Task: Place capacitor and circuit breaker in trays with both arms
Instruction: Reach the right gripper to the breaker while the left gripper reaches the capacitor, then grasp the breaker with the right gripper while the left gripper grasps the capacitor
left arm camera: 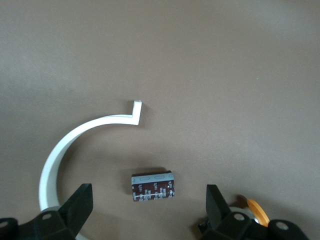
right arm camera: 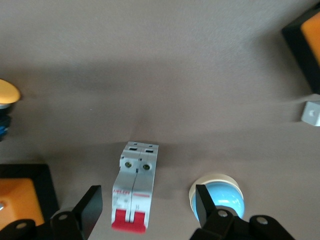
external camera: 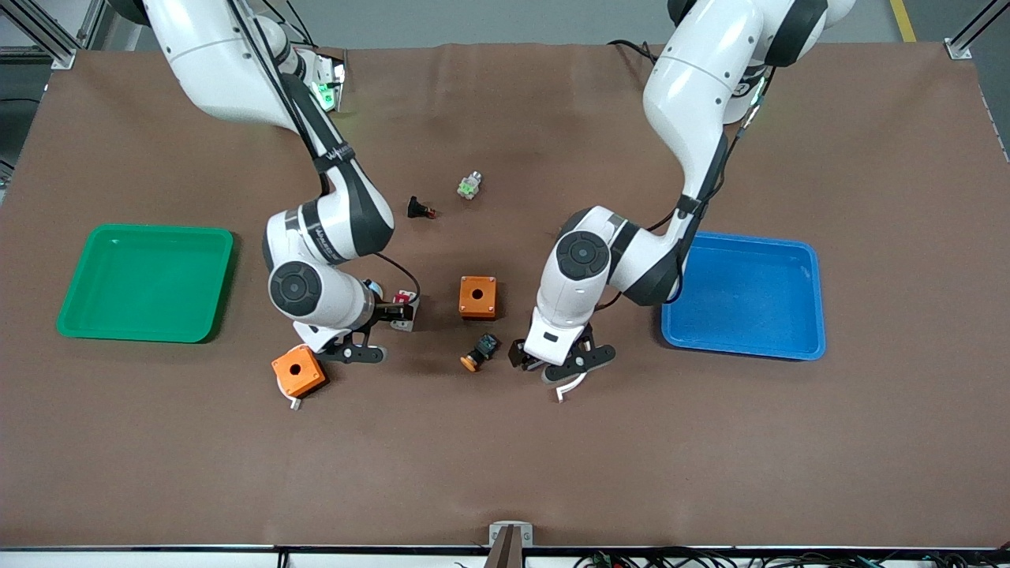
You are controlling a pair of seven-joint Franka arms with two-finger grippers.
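The capacitor (left arm camera: 152, 186), a tiny dark block with light marks, lies on the brown mat between the fingers of my open left gripper (left arm camera: 147, 206). In the front view the left gripper (external camera: 554, 360) hides it. The circuit breaker (right arm camera: 134, 192), white-grey with red levers, lies flat between the fingers of my open right gripper (right arm camera: 148, 210). In the front view the breaker (external camera: 405, 299) shows beside the right gripper (external camera: 391, 311). Neither gripper holds anything.
A green tray (external camera: 95, 327) sits at the right arm's end, a blue tray (external camera: 813, 300) at the left arm's end. Two orange boxes (external camera: 477, 297) (external camera: 298, 371), an orange-capped black part (external camera: 480, 352), a white curved strip (external camera: 570, 388), a blue round part (right arm camera: 220, 200) and two small parts (external camera: 420, 209) (external camera: 470, 185) lie around.
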